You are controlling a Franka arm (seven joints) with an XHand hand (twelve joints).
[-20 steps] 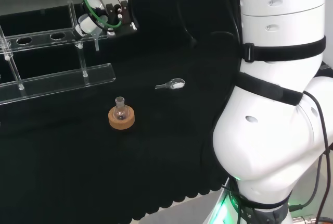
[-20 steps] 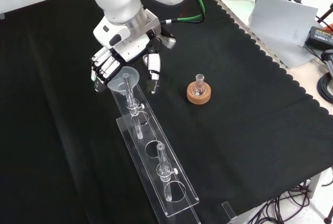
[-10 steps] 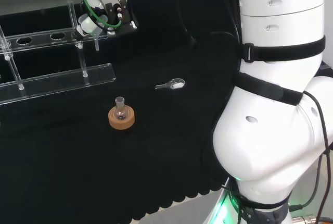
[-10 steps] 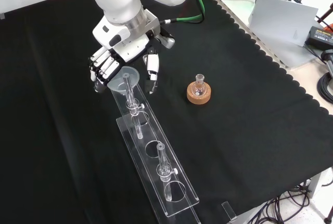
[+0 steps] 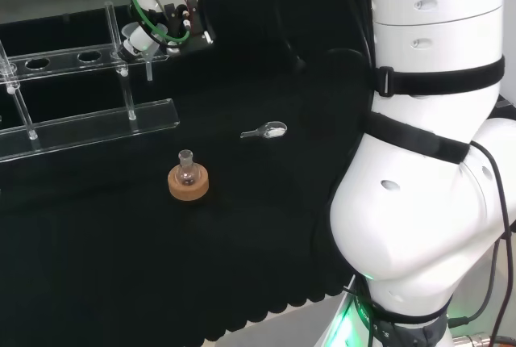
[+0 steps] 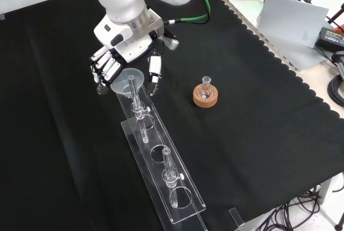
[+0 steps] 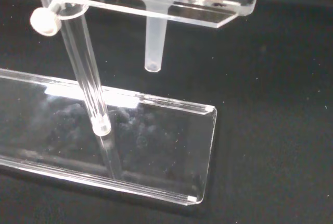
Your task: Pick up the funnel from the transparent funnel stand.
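The clear funnel (image 6: 128,78) sits in the end hole of the transparent stand (image 6: 161,173), its stem hanging through the upper shelf. In the front view the hand (image 6: 117,53) hovers over that end. Its fingers (image 6: 104,69) lie to the funnel's left and its thumb (image 6: 154,69) to the right, close to the rim, with no plain grasp. In the head view the funnel (image 5: 137,40) shows just below the hand (image 5: 172,10). The wrist view shows the funnel's stem (image 7: 154,47) below the shelf (image 7: 221,13) and above the stand's base plate (image 7: 161,135).
A small glass flask on a cork ring (image 6: 206,95) stands to the stand's right in the front view. In the head view a small clear scoop (image 5: 267,131) lies on the cloth to the right of the cork ring (image 5: 188,181). The cloth's scalloped edge (image 6: 301,75) runs to the right.
The hand has shifted slightly to the left in the front view and its thumb has drawn in toward the funnel's rim. The funnel has stayed in the stand.
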